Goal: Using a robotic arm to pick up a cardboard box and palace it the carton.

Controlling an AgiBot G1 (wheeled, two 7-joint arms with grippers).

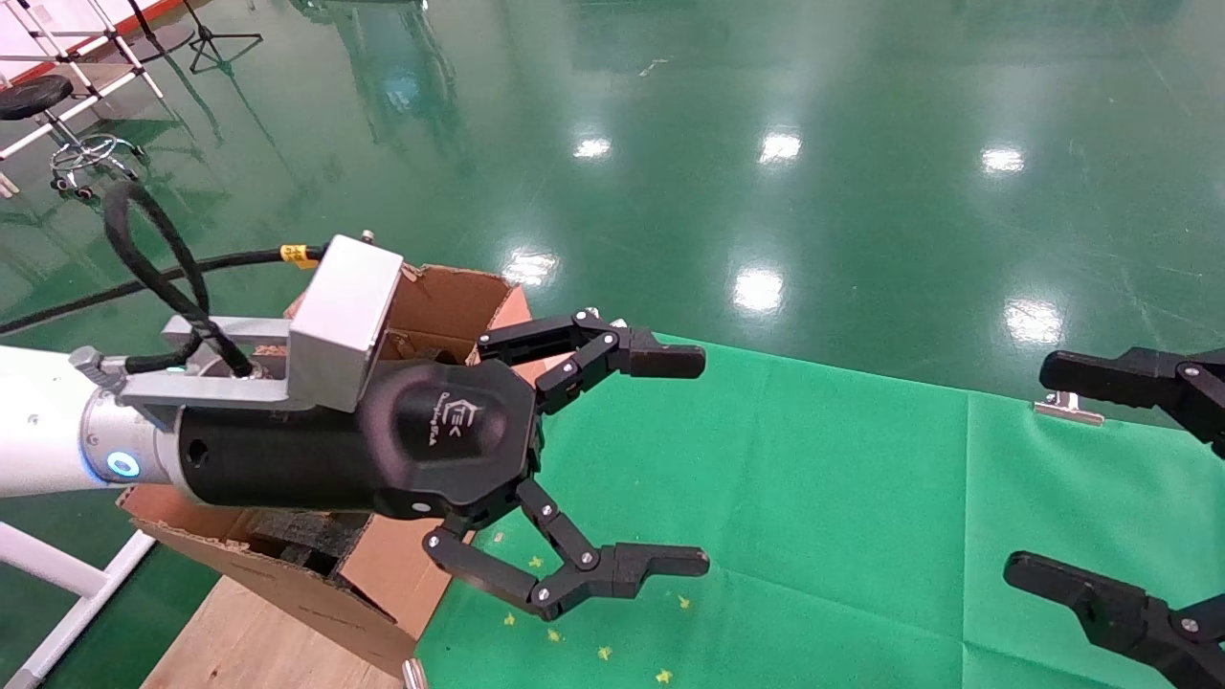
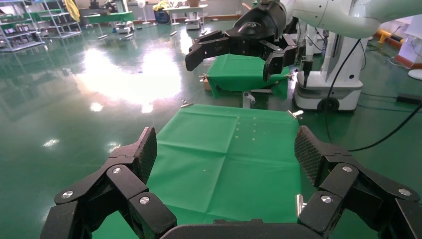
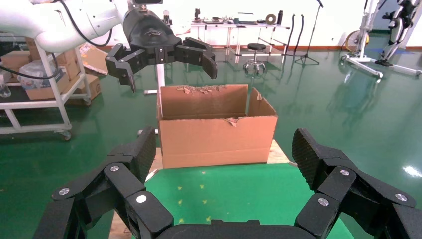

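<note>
The carton [image 1: 450, 297] stands open at the left end of the green-clothed table [image 1: 813, 498], with ragged flaps and black foam [image 1: 297, 541] inside; it also shows in the right wrist view [image 3: 214, 134]. My left gripper [image 1: 691, 461], on the white arm, is open and empty. It hangs above the carton, its fingers reaching past the carton's table-side wall, and also shows in the right wrist view [image 3: 166, 67]. My right gripper [image 1: 1038, 469] is open and empty over the table's right end.
Small yellow marks [image 1: 603, 651] dot the cloth near the carton. A metal clip [image 1: 1067, 410] holds the cloth's far edge. A wooden board [image 1: 249, 641] lies under the carton. A stool [image 1: 38, 96] stands on the green floor at the far left.
</note>
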